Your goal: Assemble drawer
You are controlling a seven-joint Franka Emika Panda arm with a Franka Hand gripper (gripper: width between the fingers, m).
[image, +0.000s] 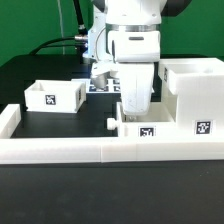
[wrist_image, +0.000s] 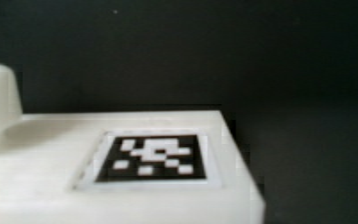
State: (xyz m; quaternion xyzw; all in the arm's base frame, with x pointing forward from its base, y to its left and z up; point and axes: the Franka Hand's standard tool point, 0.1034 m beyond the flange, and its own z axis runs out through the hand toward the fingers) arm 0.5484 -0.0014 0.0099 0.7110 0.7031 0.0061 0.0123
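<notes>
Crowding tray (image: 165, 128) edge, claw (image: 133, 110) perhaps touching.

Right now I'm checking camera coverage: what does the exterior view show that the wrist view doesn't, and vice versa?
Exterior only: the arm's gripper, the left tray, the tall housing and the border wall. Wrist only: a close look at one tag. Both: a tagged white part, probably the middle tray.

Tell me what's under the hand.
A small white tray with a tag on its front sits under the hand. The hand covers the tray's inside, so any contents are hidden.
</notes>
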